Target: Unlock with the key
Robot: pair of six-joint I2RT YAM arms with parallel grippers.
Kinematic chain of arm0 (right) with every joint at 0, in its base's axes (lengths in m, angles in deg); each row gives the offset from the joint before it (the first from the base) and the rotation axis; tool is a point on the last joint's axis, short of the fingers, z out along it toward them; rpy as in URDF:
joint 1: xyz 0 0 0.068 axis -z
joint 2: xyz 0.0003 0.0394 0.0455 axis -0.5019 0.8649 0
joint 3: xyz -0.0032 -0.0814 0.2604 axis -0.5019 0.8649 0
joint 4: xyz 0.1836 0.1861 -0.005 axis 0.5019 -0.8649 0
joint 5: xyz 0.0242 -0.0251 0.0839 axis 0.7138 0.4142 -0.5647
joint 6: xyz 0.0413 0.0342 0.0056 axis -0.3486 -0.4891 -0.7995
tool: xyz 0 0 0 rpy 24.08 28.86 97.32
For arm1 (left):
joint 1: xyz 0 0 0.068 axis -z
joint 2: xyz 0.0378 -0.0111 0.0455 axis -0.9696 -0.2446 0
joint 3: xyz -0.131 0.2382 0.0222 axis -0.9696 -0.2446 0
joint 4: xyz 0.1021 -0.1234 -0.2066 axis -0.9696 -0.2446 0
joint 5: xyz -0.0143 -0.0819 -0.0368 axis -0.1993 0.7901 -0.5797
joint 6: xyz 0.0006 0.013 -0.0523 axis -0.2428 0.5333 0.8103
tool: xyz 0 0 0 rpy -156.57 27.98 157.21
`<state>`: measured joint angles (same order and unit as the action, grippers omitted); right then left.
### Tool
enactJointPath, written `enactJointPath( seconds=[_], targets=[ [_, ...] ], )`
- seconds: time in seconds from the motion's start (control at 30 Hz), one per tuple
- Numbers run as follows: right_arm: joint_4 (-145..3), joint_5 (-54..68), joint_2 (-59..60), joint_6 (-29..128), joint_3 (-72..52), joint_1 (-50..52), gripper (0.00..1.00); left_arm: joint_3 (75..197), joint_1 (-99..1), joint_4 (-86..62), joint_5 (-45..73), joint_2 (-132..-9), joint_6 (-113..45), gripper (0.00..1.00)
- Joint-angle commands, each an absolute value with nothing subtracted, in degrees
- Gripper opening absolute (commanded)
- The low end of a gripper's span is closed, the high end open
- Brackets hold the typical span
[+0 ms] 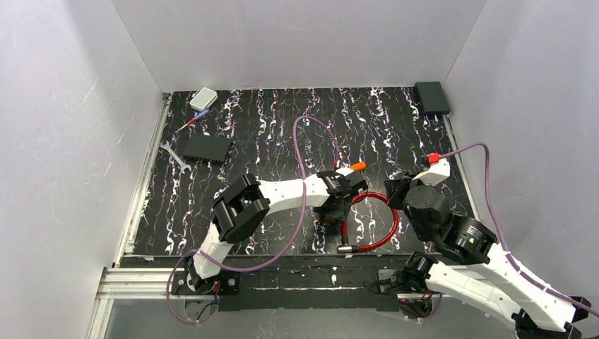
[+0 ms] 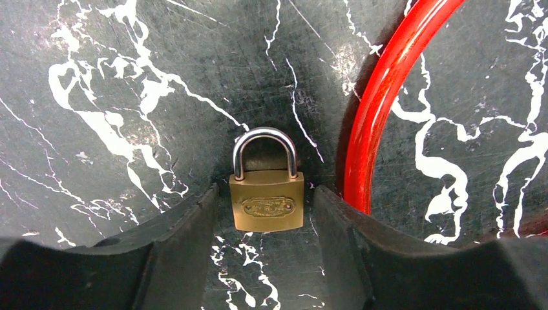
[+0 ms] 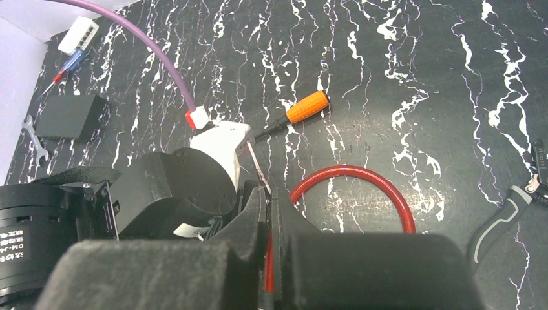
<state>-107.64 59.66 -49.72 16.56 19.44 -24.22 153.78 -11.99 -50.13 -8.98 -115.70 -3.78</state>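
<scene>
Left claw (image 1: 337,212) hangs over the left side of the red cable loop (image 1: 389,229) in the top view, and the right claw (image 1: 393,189) is at the far right edge of this loop. We see the orange screwdriver (image 1: 358,166) lying flat on the table (image 1: 268,120), just beyond the loop.

From the left wrist, the left claw's fingers (image 2: 174,258) stand apart on both sides of the brass padlock (image 2: 266,203), just left of the loop.

From the right wrist, the right claw's fingers (image 3: 362,271) are pressed together. The orange screwdriver lies beyond the loop.
</scene>
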Motion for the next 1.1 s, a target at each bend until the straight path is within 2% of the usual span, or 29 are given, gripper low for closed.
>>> enactJointPath(
  seconds=[0.0,0.1,0.17,0.3,0.53,0.8,1.0,1.07],
  targets=[
    [-104.8,60.1,-49.7,16.5,19.6,-24.2,0.01,153.7,-12.1,-51.9,-9.6,-118.6,-2.5,0.50],
    [-104.8,60.1,-49.7,16.3,19.8,-24.2,0.01,154.3,-12.1,-53.4,-10.8,-119.4,-2.1,0.45],
    [-104.8,60.0,-49.7,16.2,19.8,-24.1,0.01,154.5,-12.1,-53.9,-11.5,-119.8,-2.0,0.36],
    [-105.0,59.9,-49.4,16.1,19.8,-24.2,0.01,154.8,-12.1,-54.0,-11.6,-119.8,-2.7,0.01],
    [-105.7,59.3,-48.6,14.7,19.1,-24.2,0.01,152.1,-12.3,-51.1,-10.3,-115.5,-4.9,0.00],
    [-99.6,51.0,-49.0,19.6,21.1,-24.2,0.01,138.7,-14.1,-36.7,-7.6,-102.5,-8.5,0.00],
    [-97.8,51.3,-48.8,18.5,21.7,-24.2,0.01,134.5,-15.5,-33.1,-7.6,-93.2,-12.4,0.00],
    [-97.1,52.2,-49.1,17.9,21.8,-24.2,0.01,132.6,-17.2,-30.3,-2.5,-90.0,-12.7,0.00]
  ],
)
